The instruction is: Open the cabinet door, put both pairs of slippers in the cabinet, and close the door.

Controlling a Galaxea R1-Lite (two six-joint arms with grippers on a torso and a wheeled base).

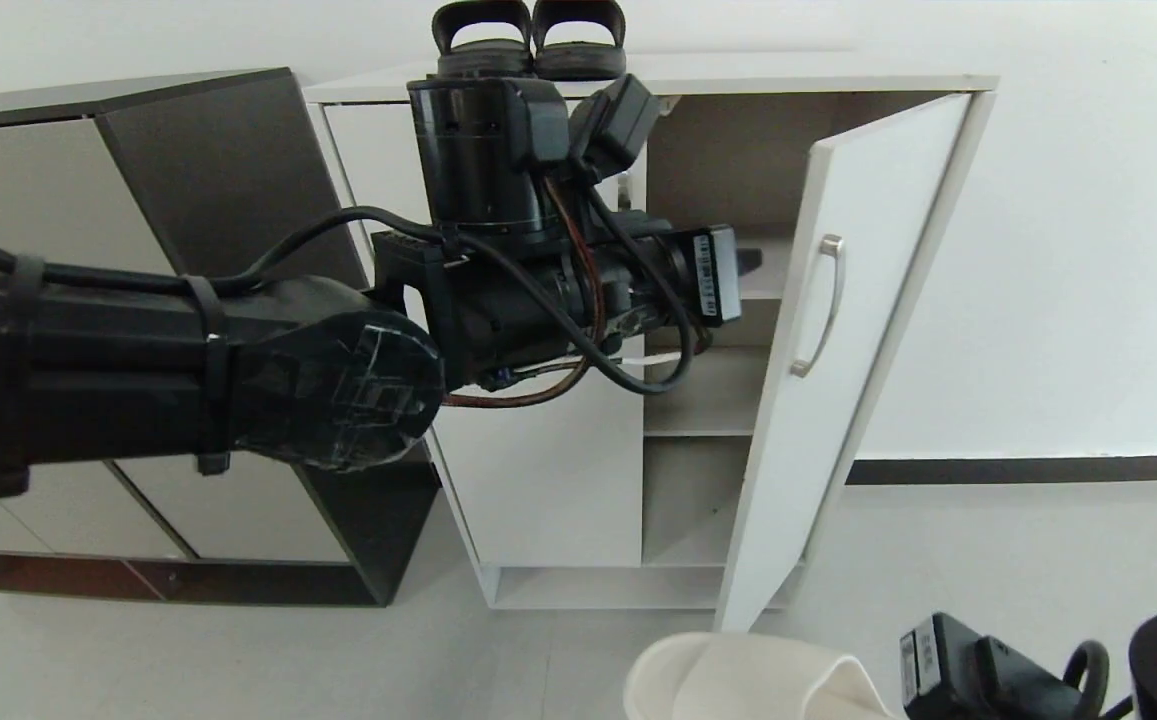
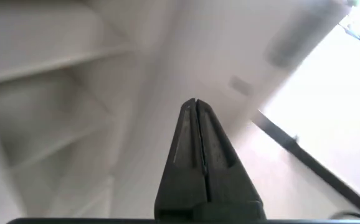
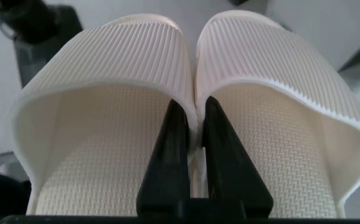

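Door's not sorted yet: the cabinet door is only partly open in the right half of the head view, with the shelves exposed behind it. So the step in hand is judged to be the door-opening part.

The white slippers are pinched by the right gripper, its jaws clamped on the two inner walls where the pair meets. In the head view the pair is seen at the bottom edge of the frame, right of centre, below the open door. The black slippers are parked on top of the cabinet, at the top centre of the frame, touched by nothing. The left gripper is pressed together with nothing in it, and the left arm is stretched across the middle of the frame in front of the opening.

Next move, probably: the door has to be pushed wider with the left gripper, then the white pair lifted and carried up into the opening onto a shelf. Room will likely be needed there, since the way in is partly blocked by the left arm. The door edge should be cleared on the way up. The black pair and the closing of the door are left for after.
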